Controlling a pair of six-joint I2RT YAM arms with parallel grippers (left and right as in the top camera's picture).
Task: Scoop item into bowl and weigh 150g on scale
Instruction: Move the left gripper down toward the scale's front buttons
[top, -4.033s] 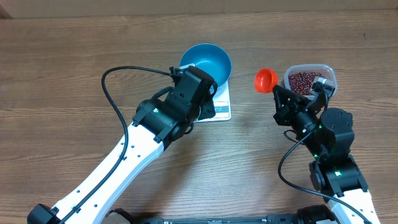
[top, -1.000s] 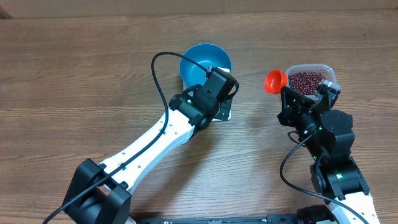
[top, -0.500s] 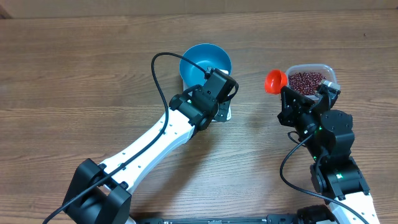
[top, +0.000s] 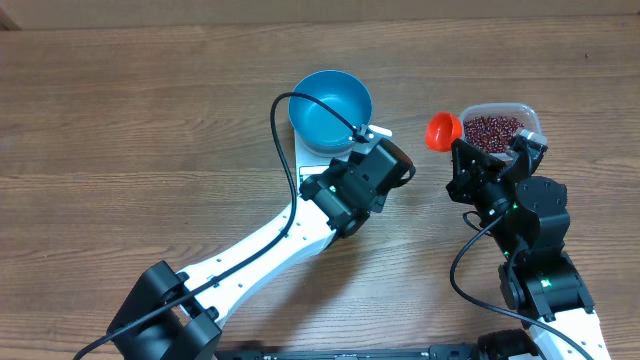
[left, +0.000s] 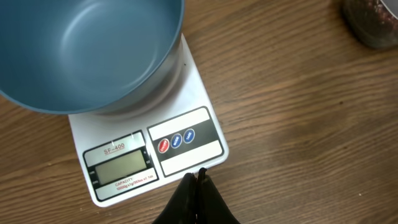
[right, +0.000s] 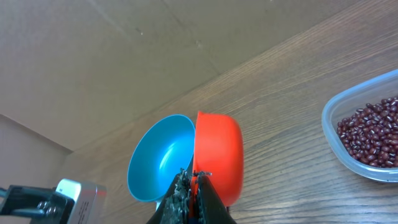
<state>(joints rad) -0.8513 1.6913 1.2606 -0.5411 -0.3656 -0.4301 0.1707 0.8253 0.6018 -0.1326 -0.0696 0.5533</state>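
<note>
The blue bowl (top: 330, 97) sits on the white scale (left: 186, 146). The empty left gripper (left: 198, 178) hangs just beside the scale's panel edge, its 2 fingers pressed together. The right gripper (right: 190, 180) is clamped on a red scoop (top: 444, 130) beside the clear tub (top: 536, 124) of beans (top: 490, 128).

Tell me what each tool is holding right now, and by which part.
The right tool pinches the red scoop by its handle end; the left tool is shut on nothing beside the scale.

Wooden table (top: 100, 120) bears scale (left: 186, 163) (white) and tub (top: 537, 122).
</note>
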